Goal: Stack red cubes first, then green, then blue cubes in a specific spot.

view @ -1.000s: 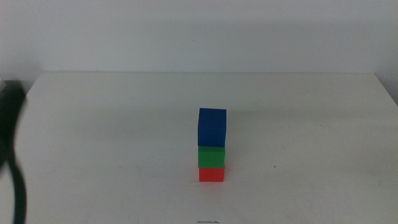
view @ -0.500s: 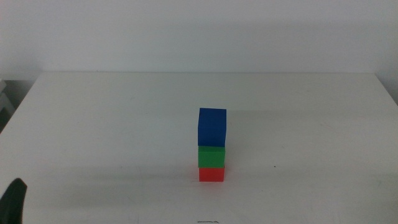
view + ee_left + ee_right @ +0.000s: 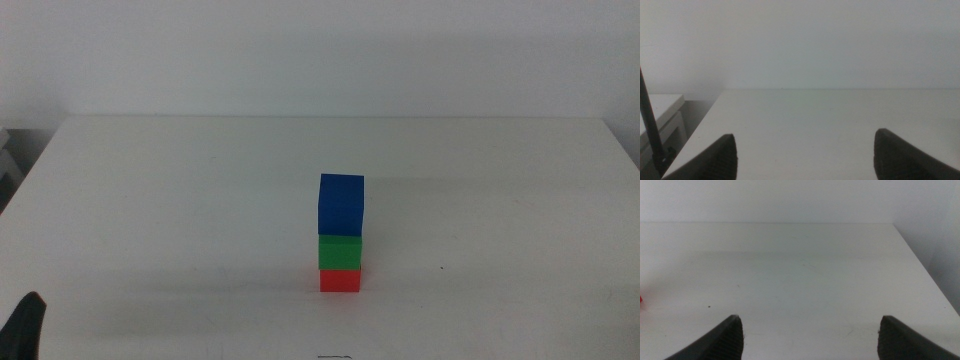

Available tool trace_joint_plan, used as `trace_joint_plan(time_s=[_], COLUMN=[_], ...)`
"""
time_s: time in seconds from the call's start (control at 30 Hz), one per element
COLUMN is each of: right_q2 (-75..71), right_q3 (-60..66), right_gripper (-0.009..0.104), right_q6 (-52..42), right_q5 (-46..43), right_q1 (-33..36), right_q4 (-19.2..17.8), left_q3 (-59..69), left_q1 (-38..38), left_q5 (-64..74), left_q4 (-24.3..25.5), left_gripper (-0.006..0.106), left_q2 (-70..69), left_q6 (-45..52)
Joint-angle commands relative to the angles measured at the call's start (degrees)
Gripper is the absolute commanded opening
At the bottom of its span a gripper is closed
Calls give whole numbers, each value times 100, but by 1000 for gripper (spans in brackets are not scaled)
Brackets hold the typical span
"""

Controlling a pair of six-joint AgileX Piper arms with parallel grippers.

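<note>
A big, flat white table (image 3: 180, 200) with a smooth, plain top, filling most of the middle view. Straight far edge, with a plain, pale grey-white wall (image 3: 320, 50) right behind it. Soft, even light all over, with a faint grey shadow band across the wall just above the table. One tiny dark speck (image 3: 441, 267) on the table top. Past the table's left edge, a bit of a white cabinet (image 3: 660, 117) standing lower, near the wall, with a dark gap between it and the table. Beside that, a thin dark rod (image 3: 650, 125), leaning a little. Past the table's right edge, only dull grey.
</note>
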Motion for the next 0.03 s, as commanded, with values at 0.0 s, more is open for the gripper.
trace_joint_plan(time_s=[0.0], right_q2=[-130], right_q3=[-93], right_gripper=[85], right_q6=[-50], right_q5=[-453], right_q1=[-33], right_q4=[-27], left_q3=[-16], left_q1=[-8], left_q5=[-461], left_q4=[-10], left_gripper=[94], left_q2=[-77], left_q6=[-48])
